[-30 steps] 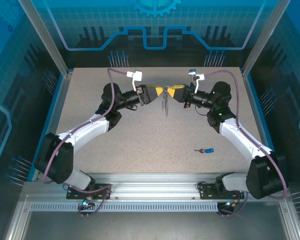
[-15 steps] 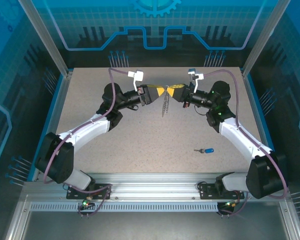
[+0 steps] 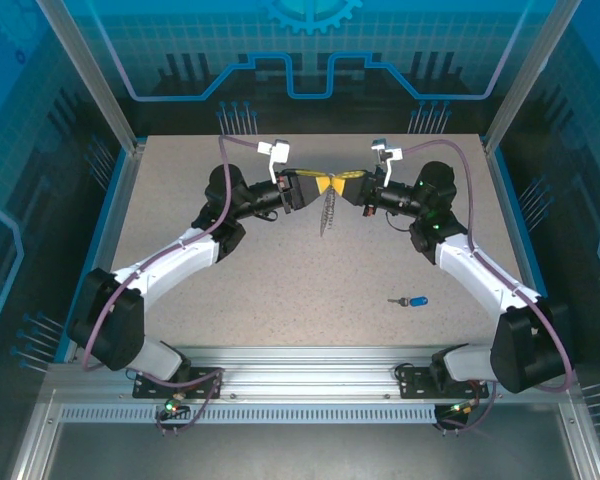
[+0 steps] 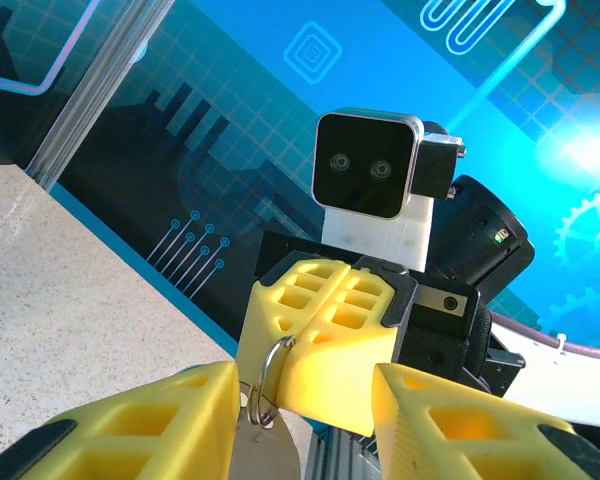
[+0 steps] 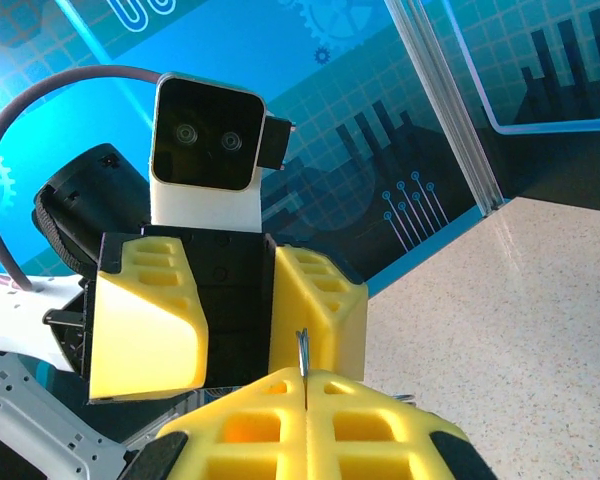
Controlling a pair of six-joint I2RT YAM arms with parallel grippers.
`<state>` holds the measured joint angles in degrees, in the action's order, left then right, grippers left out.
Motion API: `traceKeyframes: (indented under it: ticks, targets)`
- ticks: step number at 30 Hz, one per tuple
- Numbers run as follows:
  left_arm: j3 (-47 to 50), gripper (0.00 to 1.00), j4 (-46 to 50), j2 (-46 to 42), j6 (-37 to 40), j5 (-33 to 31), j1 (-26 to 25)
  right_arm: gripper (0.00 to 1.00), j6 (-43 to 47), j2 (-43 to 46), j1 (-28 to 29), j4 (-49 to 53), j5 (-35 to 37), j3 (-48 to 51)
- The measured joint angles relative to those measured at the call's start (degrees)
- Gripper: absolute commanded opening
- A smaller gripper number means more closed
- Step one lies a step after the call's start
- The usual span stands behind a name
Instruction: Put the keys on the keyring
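My right gripper [image 5: 305, 385] is shut on the keyring [image 5: 302, 350], a thin silvery ring that sticks up edge-on from between its yellow pads. In the left wrist view the keyring [image 4: 263, 372] hangs at the tips of those shut fingers, with a round metal tag under it. My left gripper [image 4: 305, 400] is open and straddles the right gripper's fingertips, its left finger [image 4: 180, 420] close beside the ring. From above, both grippers [image 3: 330, 183] meet in the air at mid-back of the table, and the keyring's chain [image 3: 327, 212] dangles below them. The blue-headed key [image 3: 412, 301] lies alone on the table at front right.
The speckled table [image 3: 280, 270] is ringed by blue-lit panels and aluminium posts [image 3: 120, 120]. The right forearm [image 3: 480, 275] passes to the right of the key. The mounting rail [image 3: 310, 360] runs along the near edge.
The right gripper has barely moved; its tips sit between the left gripper's fingers. The left jaws have narrowed somewhat. The chain has swung slightly left.
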<state>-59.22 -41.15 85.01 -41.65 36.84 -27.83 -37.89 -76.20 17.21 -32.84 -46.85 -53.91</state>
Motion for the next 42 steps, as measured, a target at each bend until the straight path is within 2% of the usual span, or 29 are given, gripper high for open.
traceKeyframes:
  ticks: [18, 25, 32, 37, 39, 42]
  targets:
    - [0.83, 0.3, -0.13, 0.02, -0.02, -0.5, -0.15, 0.0, 0.85, 0.0, 0.0, 1.31, 0.37, 0.0]
    - [0.92, 0.21, -1.4, 1.03, -0.44, -0.63, -0.15, 0.0, 0.83, 0.0, -0.02, 1.33, 0.37, 0.0]
    - [0.92, 0.2, -1.68, 1.64, -0.44, -0.61, -0.37, 0.0, 0.85, 0.0, -0.02, 1.6, 0.39, 0.0]
    - [0.92, 0.11, -2.01, 1.77, -0.44, -0.63, -0.46, 0.0, 0.85, 0.0, -0.02, 1.55, 0.44, 0.0]
    - [0.92, 0.0, -2.34, 1.95, -0.5, -0.66, -0.46, 0.0, 0.83, 0.0, -0.11, 1.55, 0.68, 0.0]
    - [0.92, 0.0, -2.8, 2.21, -0.61, -1.07, -0.46, 0.0, 0.81, 0.0, -0.13, 1.53, 1.09, 0.0]
